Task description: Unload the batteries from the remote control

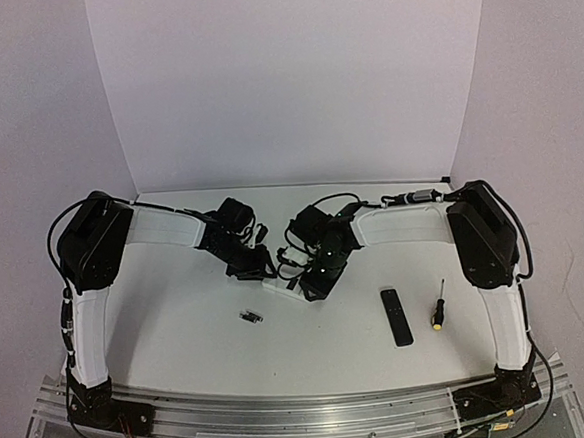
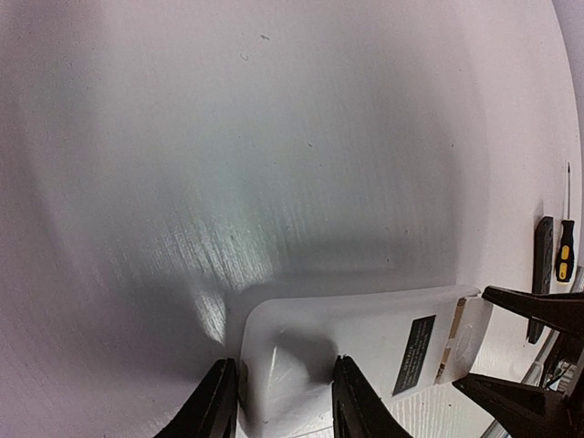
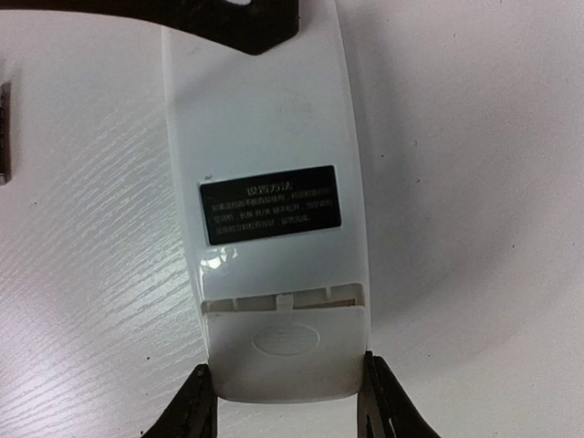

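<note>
At centre of the top view, the remote control [image 3: 265, 164] is held back-up: left claw [image 2: 285, 388] clamped on one end, right claw [image 3: 289, 397] clamped across the battery cover [image 3: 285, 342]. Likely one braces while the other slides the cover back on.

black label [image 3: 270, 204] on remote control [image 3: 265, 109], Chinese print

- two robot arms: the left arm [image 1: 85, 304] and the right arm [image 1: 503, 294]
- two grippers, one per arm: the left gripper [image 2: 285, 394] and the right gripper [image 3: 290, 401], each with two fingers
- two remotes: one white remote [image 3: 269, 137] and one slim black remote [image 1: 396, 316]
- one screwdriver [image 1: 439, 307] with a yellow-and-black handle
- one small dark clump of batteries [image 1: 250, 316], the cells too small to count apart
- one black label [image 3: 270, 203] on the white remote's back
- one table [image 1: 180, 337]
</note>
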Controlling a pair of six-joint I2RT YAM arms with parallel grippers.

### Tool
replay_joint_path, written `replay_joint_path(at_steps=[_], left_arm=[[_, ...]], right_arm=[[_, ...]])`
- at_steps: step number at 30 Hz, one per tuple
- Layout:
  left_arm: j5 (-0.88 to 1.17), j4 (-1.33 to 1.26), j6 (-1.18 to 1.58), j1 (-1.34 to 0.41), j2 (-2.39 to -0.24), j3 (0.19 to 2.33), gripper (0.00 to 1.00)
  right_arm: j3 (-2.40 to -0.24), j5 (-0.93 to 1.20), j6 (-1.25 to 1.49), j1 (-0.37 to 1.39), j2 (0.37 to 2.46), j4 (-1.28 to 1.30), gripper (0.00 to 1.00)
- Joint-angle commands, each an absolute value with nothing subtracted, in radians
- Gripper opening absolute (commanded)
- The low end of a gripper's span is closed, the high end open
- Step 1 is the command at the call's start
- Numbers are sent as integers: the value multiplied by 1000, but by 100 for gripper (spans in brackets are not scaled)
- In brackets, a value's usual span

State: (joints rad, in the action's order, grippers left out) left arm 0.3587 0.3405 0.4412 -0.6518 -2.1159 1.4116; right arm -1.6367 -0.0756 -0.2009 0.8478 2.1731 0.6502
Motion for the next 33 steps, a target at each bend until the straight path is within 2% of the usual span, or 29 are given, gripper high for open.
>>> replay_joint_path(at_steps=[1,33], left_arm=[[344,422,414,-662,-2152,1403,35],[339,431,399,-663,-2174,1439,36]], right_arm=[[-1652,-127,-184,842,2175,693,22],[-1602,-169,-200,843,2114,708,20]])
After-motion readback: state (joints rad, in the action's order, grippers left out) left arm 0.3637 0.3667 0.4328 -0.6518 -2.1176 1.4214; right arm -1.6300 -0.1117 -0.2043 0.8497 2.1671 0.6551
